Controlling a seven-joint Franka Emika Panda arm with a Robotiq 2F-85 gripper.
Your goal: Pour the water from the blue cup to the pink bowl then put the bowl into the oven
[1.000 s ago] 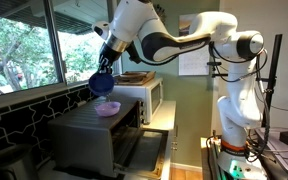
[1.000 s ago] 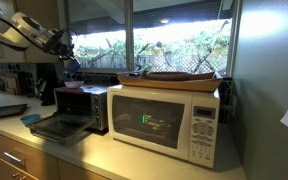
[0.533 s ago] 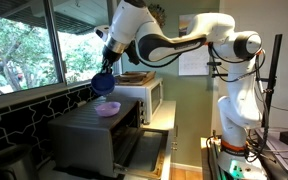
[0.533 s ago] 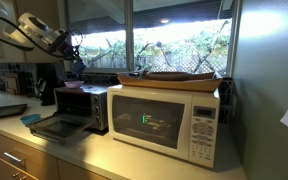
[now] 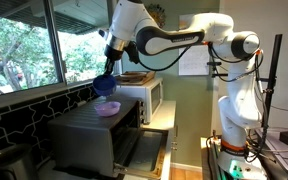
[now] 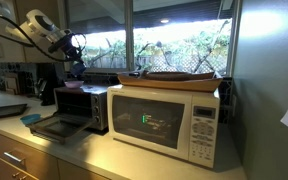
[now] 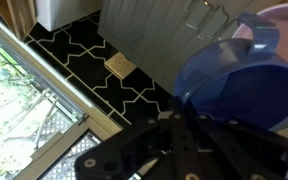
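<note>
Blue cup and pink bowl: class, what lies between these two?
Nothing: in an exterior view the blue cup hangs just above the pink bowl, which sits on the oven, with only air between.

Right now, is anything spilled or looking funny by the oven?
A small spill shows on the oven top. The small blue cup looks tipped in the end effector, above the shallow pink bowl, which sits on top of the big grey metal oven, not inside it. The oven's door hangs open.
</note>
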